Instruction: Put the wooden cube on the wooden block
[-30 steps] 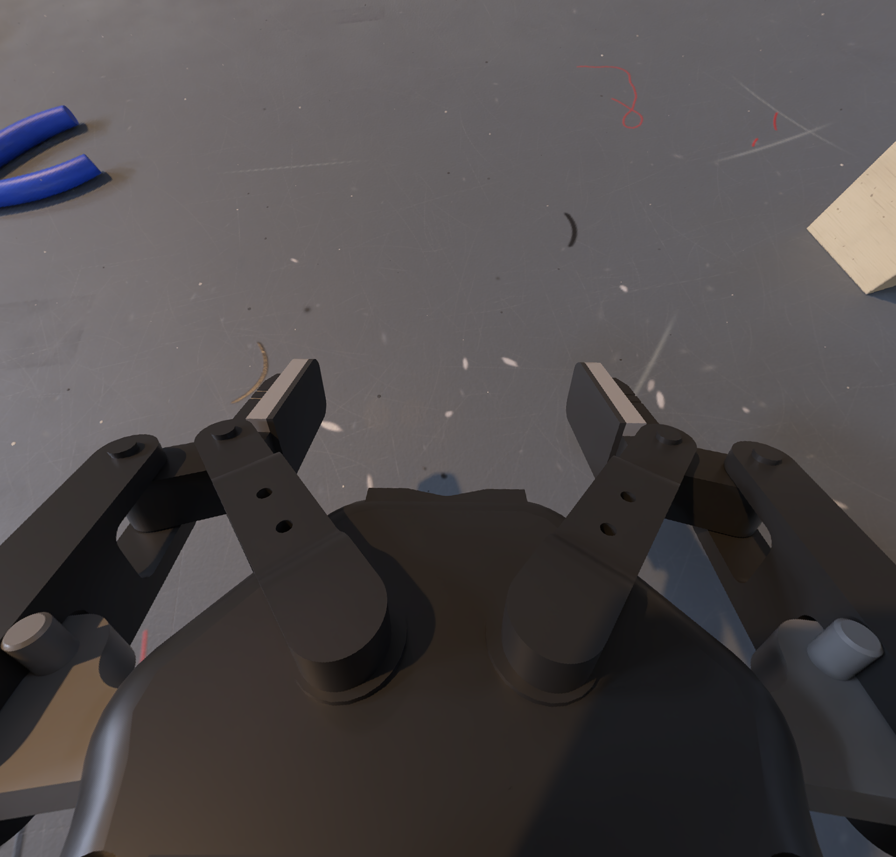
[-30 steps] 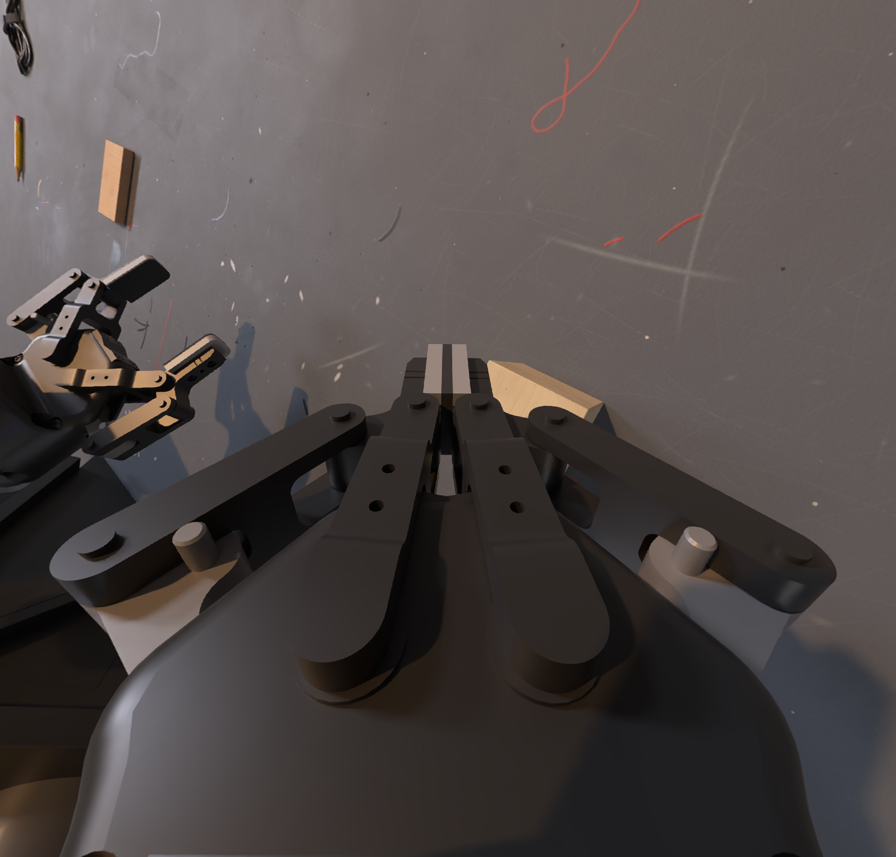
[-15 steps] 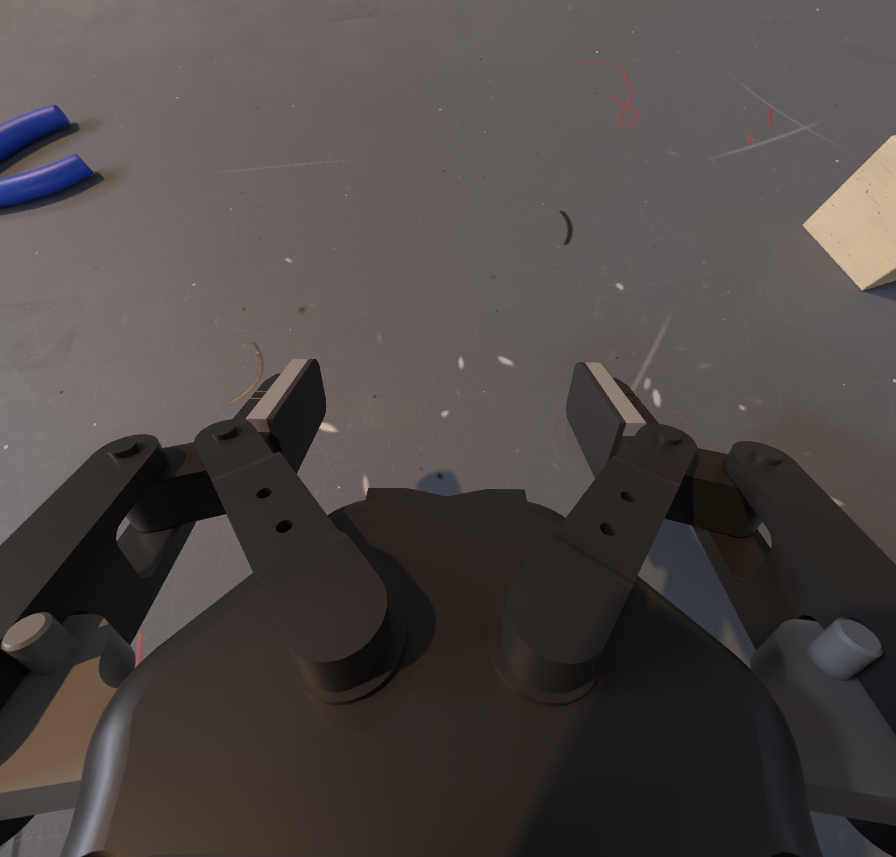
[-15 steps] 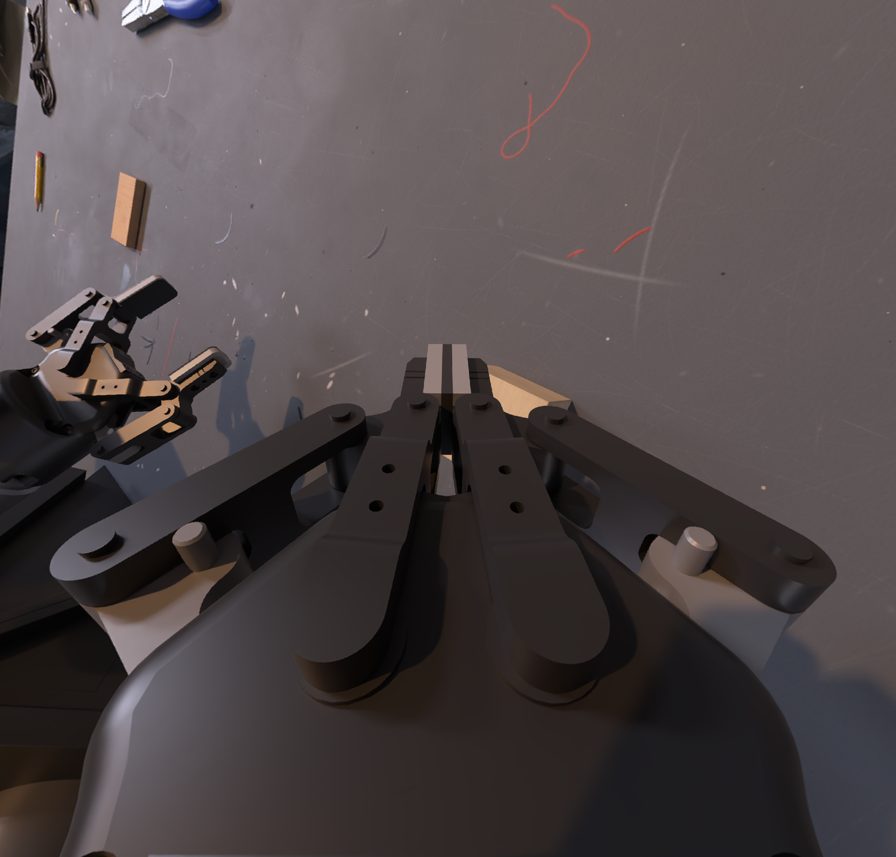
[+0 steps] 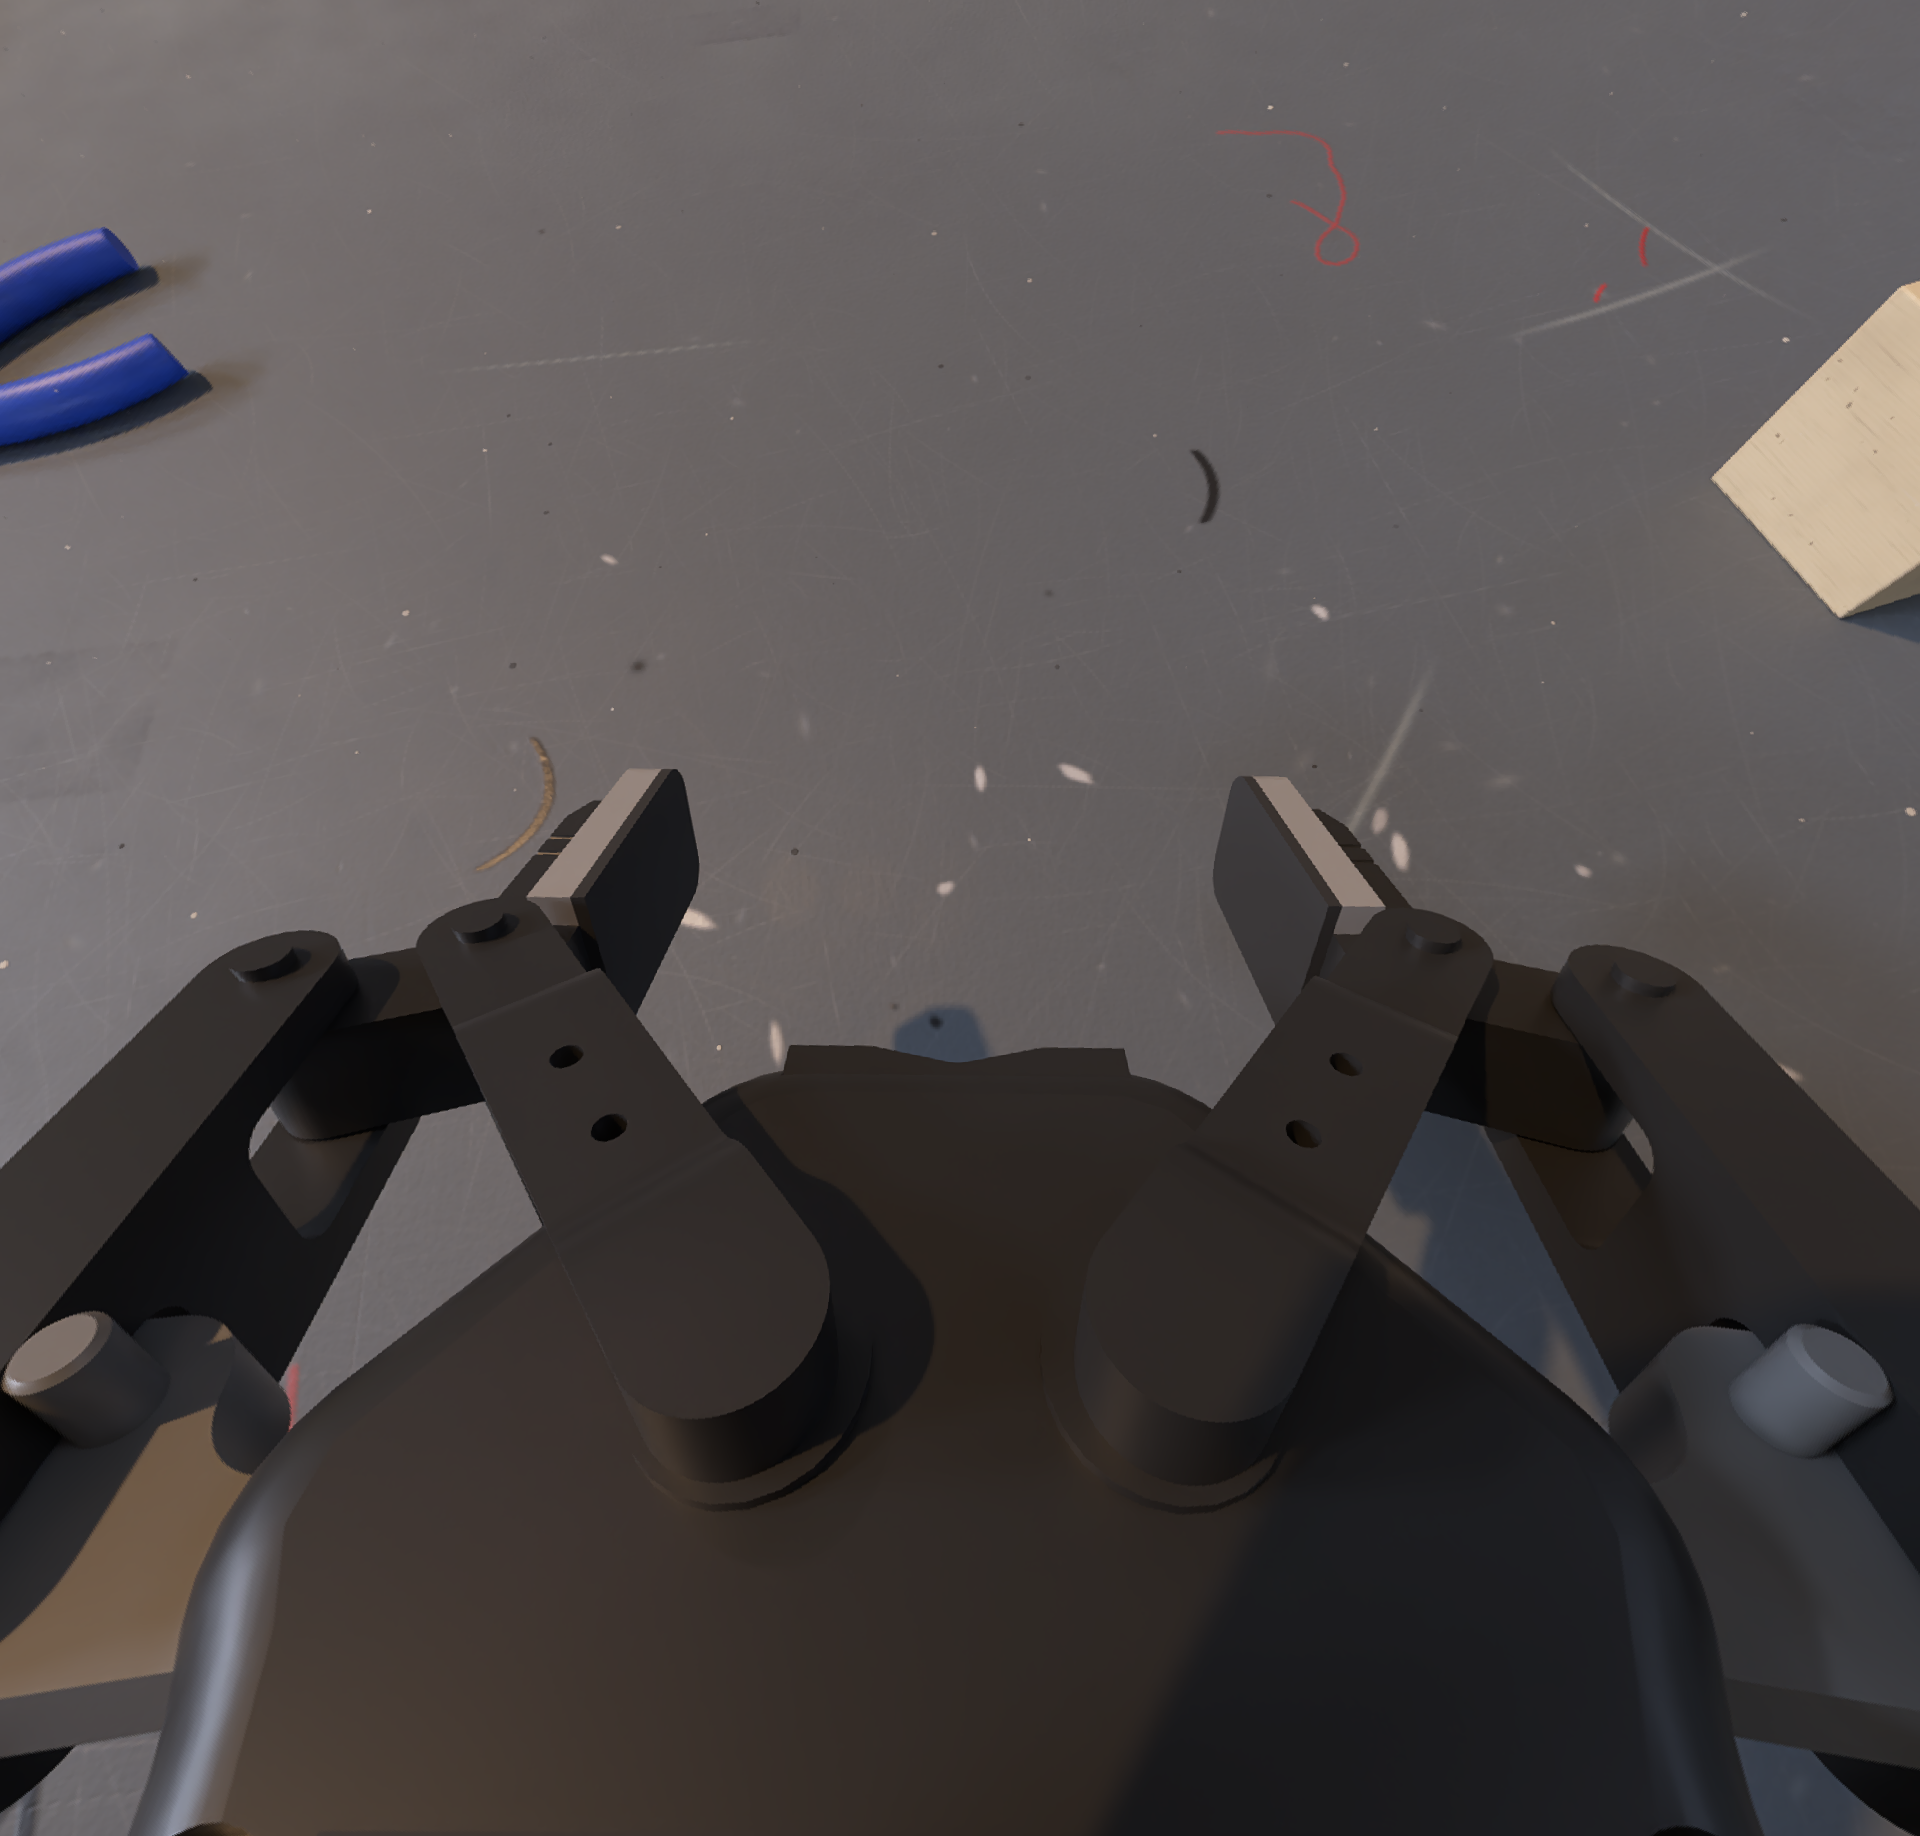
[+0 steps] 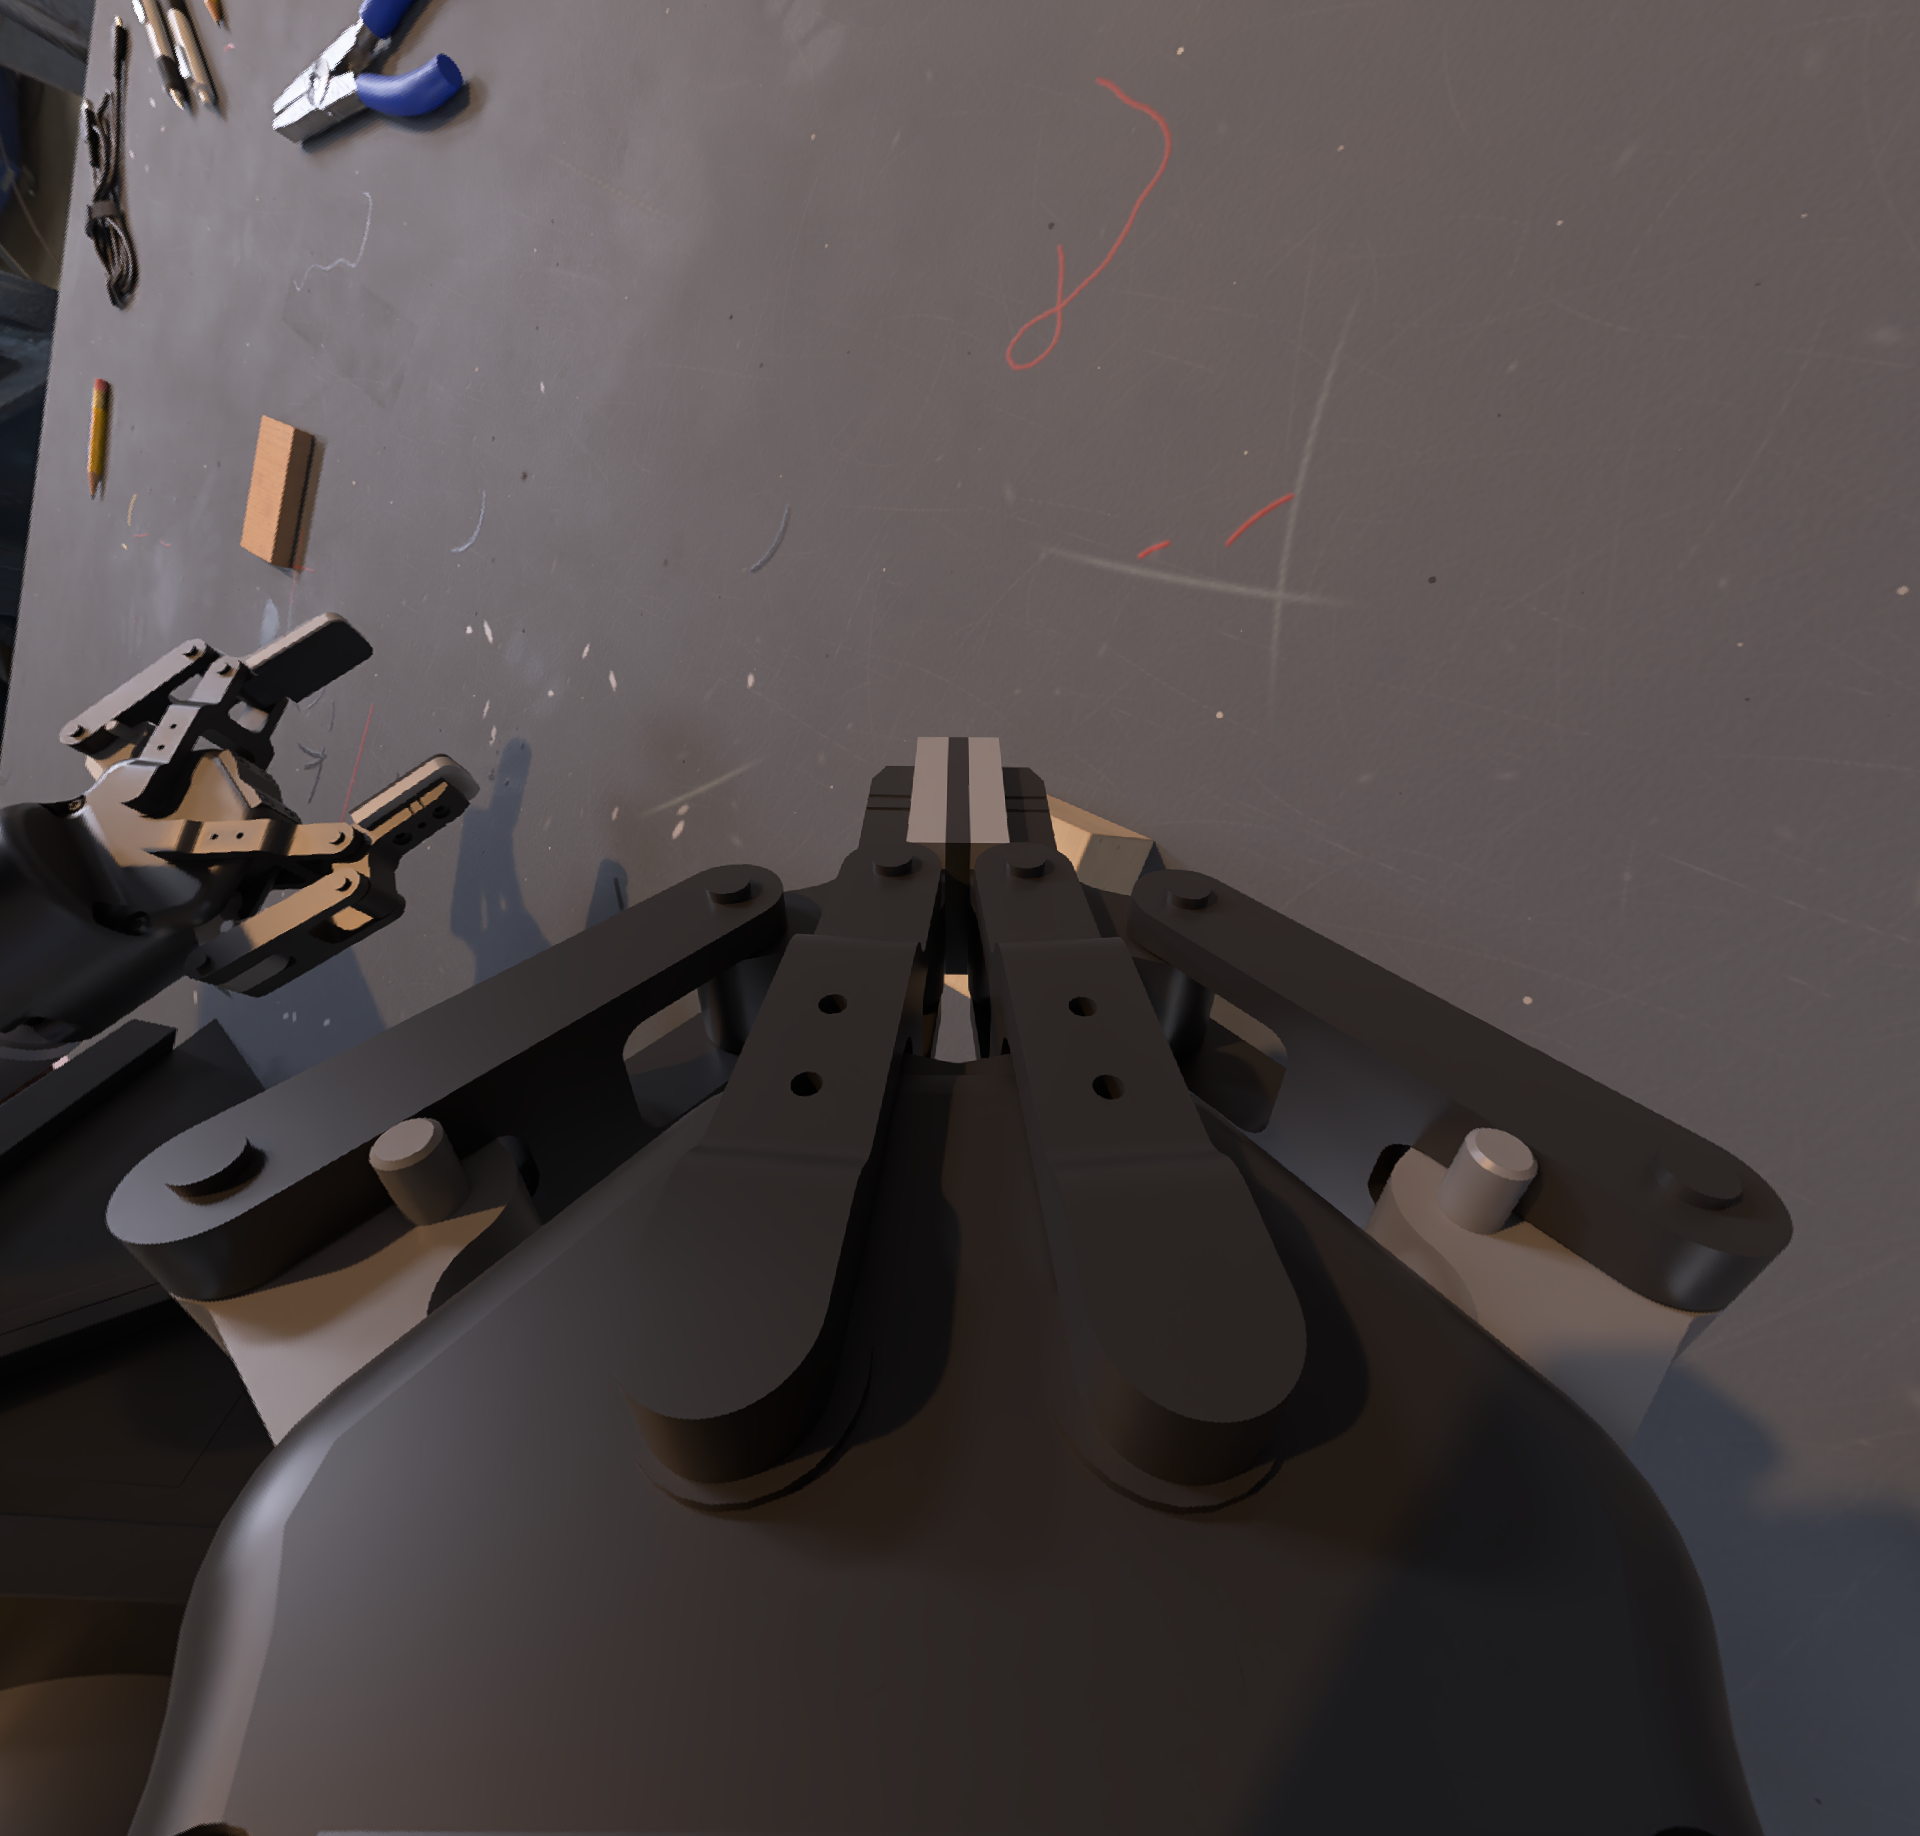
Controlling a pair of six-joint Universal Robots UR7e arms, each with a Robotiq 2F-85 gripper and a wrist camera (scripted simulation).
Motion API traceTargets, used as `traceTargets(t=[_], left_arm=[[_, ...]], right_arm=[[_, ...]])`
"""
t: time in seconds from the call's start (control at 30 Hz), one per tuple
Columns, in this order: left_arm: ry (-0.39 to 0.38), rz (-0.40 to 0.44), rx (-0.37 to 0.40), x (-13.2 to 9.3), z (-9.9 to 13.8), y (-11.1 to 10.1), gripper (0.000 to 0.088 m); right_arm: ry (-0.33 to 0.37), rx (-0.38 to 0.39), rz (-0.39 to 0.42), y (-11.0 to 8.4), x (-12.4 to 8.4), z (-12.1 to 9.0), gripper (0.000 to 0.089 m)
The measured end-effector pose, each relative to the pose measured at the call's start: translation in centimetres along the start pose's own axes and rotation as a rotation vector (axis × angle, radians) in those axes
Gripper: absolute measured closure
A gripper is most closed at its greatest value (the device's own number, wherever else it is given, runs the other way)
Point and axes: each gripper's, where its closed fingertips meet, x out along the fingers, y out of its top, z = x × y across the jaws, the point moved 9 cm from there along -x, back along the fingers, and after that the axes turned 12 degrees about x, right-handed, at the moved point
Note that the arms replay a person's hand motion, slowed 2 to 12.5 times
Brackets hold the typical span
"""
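Note:
The pale wooden cube (image 5: pixel 1839 477) rests on the grey table at the right edge of the left wrist view. In the right wrist view it (image 6: pixel 1101 851) lies under my right gripper (image 6: pixel 956 789), mostly hidden by the fingers. The right gripper is shut with its pads pressed together and nothing between them. The brown wooden block (image 6: pixel 278 491) lies flat far to the left. My left gripper (image 5: pixel 961 836) is open and empty above bare table. It also shows in the right wrist view (image 6: pixel 379 716), just in front of the block.
Blue-handled pliers (image 6: pixel 364 51) lie at the far left, also seen in the left wrist view (image 5: pixel 73 332). Pens (image 6: pixel 177 41), a pencil (image 6: pixel 96 436) and a black cable (image 6: pixel 109 197) lie along the table's left edge. Red scribbles mark the table (image 6: pixel 1455 851).
The right wrist view has pulled back: more of the far table shows, and the pliers and pens have come into view. The right gripper stays shut over the cube. The left gripper has hardly moved.

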Motion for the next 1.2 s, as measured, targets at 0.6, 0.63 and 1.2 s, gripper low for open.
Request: traceTargets(t=[0.6, 0.63, 1.2], left_arm=[[-0.004, 0.005, 0.01, 0.0, 0.1, 0.1, 0.0028], [-0.004, 0.005, 0.01, 0.0, 0.1, 0.1, 0.0028], [-0.009, 0.009, 0.011, 0.0, 0.1, 0.1, 0.0028]], right_arm=[[-0.01, 0.004, 0.031, -0.6, -1.7, 1.9, 0.0893], [-0.011, 0.004, 0.033, -0.6, -1.7, 2.0, 0.0893], [-0.015, -0.006, 0.057, -1.5, -3.0, 3.6, 0.0893]])
